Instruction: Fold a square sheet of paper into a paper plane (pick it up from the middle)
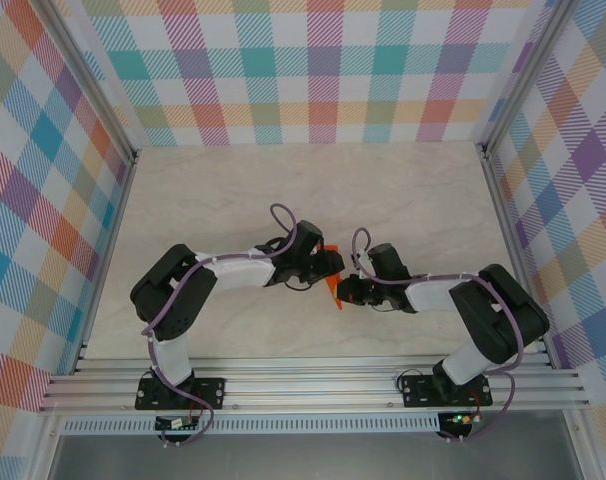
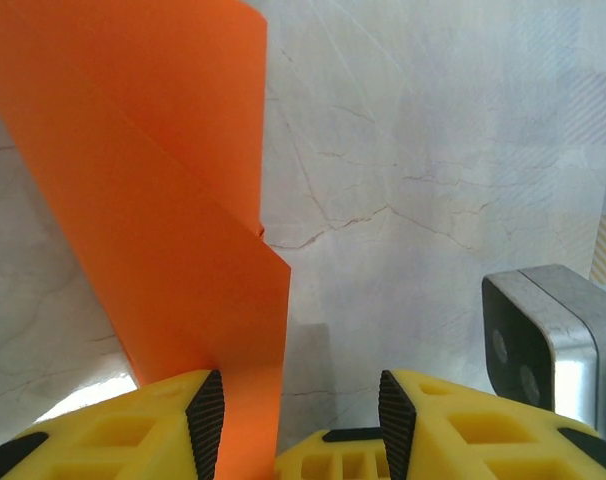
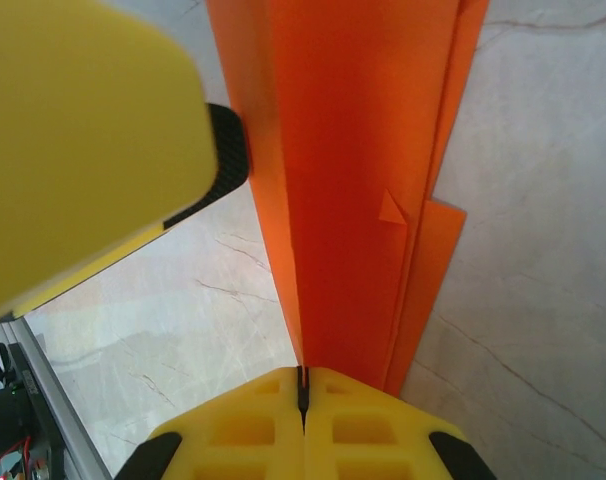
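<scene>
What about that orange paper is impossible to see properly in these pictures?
1. Top view: the orange paper is tiny and mostly hidden under the left arm and right arm; its folds cannot be told.
2. Left wrist view: its top and left side run off the picture; its lower end drops between the left fingers, out of sight.
3. Right wrist view: its upper end is cut off; a blurred left finger covers the upper left corner.

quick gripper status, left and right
left gripper: open, orange paper between its jaws, not clamped
right gripper: closed on the orange paper
</scene>
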### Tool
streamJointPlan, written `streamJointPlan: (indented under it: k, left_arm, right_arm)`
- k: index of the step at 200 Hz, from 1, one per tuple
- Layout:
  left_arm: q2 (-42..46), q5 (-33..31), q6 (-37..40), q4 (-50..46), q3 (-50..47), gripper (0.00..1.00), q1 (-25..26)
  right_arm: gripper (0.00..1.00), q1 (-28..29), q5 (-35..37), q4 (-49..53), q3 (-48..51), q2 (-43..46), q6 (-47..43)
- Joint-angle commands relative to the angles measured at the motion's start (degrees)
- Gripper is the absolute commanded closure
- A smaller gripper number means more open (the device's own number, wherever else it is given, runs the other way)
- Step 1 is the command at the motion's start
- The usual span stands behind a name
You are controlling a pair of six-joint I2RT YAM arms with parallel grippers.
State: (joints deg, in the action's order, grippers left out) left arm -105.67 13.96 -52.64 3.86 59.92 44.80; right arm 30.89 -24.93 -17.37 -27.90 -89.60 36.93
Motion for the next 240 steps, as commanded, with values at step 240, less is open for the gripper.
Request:
streamJointPlan:
  k: [240]
  left_arm:
    - [8.47, -8.07, 2.28, -3.94, -3.34, 0.52, -0.55]
  right_arm:
    - [0.96, -0.39, -0.69, -1.11, 0.48, -1.94, 0.41]
